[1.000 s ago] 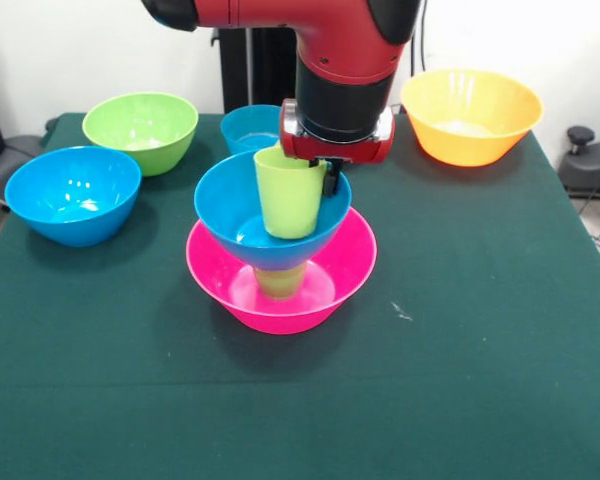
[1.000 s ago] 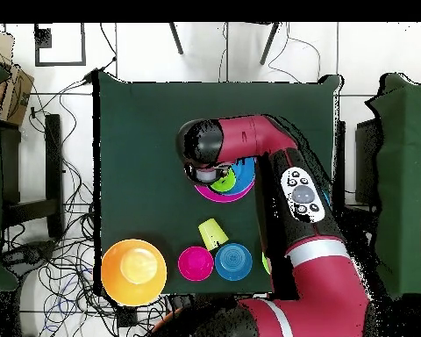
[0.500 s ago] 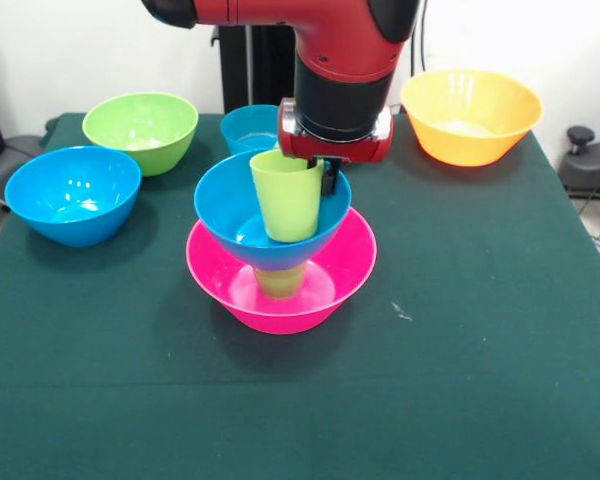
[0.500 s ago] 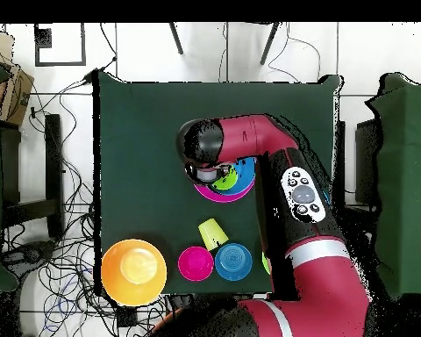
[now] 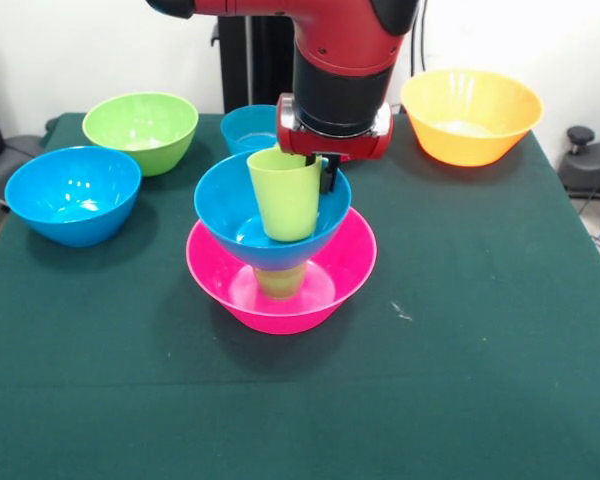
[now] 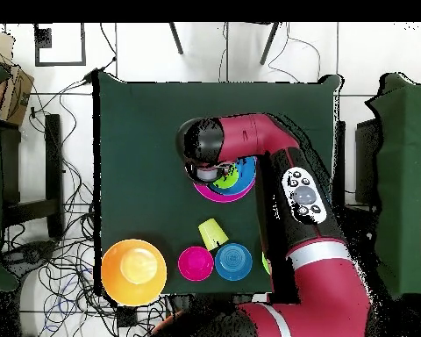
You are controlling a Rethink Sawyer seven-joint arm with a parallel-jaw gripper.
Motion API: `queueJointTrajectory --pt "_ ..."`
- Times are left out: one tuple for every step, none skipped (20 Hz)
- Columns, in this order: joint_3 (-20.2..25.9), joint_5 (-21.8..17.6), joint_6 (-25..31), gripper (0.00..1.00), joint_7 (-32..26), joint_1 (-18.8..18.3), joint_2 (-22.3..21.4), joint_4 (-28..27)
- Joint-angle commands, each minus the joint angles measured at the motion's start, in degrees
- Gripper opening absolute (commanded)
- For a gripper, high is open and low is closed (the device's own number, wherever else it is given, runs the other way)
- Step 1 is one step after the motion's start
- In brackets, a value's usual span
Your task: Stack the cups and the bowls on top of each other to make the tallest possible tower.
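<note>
The tower stands mid-table: a wide pink bowl point(image 5: 280, 295) holds an upright green cup point(image 5: 280, 281), and a blue bowl point(image 5: 225, 205) rests on that. A lime green cup point(image 5: 285, 195) stands open side up in the blue bowl, leaning slightly. My gripper point(image 5: 315, 178) comes straight down from above and is shut on the far right part of this cup's rim, with one dark finger showing beside it. In the overhead view the arm's head point(image 6: 205, 154) covers most of the tower point(image 6: 239, 186).
A blue bowl point(image 5: 72, 193), a green bowl point(image 5: 140, 130) and a small blue bowl point(image 5: 248, 127) stand left and behind. An orange bowl point(image 5: 470, 115) is at the far right. Overhead, a lime cup point(image 6: 212, 233) lies by a small pink-red bowl point(image 6: 196, 263).
My gripper has shifted slightly left and a little upward. The lime cup's top has gone left with it, while its base stays in the blue bowl.
</note>
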Motion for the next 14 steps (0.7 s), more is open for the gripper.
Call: queueJointTrajectory --pt "2.2 -4.5 1.9 0.0 -12.9 1.0 0.2 -0.9" --pt "2.2 -4.6 1.8 0.0 -13.0 0.9 0.4 -1.0" --pt "2.1 -4.8 1.8 0.0 -13.0 1.1 0.9 -1.6" --pt "2.0 -5.1 1.6 0.0 -12.8 1.2 1.5 -2.0" --pt "1.9 -5.2 1.6 0.0 -12.8 1.2 1.4 -2.0" --pt "1.9 -5.4 1.4 0.0 -12.9 1.1 1.5 -2.0" --pt "1.8 -5.5 1.3 0.0 -12.9 1.1 1.6 -2.0" --pt "1.8 -5.6 1.1 0.0 -12.9 1.1 1.8 -2.1" --pt "1.9 -5.5 0.9 0.0 -13.0 1.0 1.8 -2.0" --pt "1.9 -5.6 0.9 0.0 -13.1 1.0 2.2 -2.3" --pt "1.9 -5.7 0.9 0.0 -13.2 1.0 2.5 -2.5" --pt "1.9 -5.9 0.9 0.0 -13.2 1.1 3.2 -3.2" --pt "1.9 -6.0 0.8 0.0 -13.2 1.1 3.2 -3.2" --pt "1.9 -6.1 0.8 0.0 -13.2 1.2 3.5 -3.5"
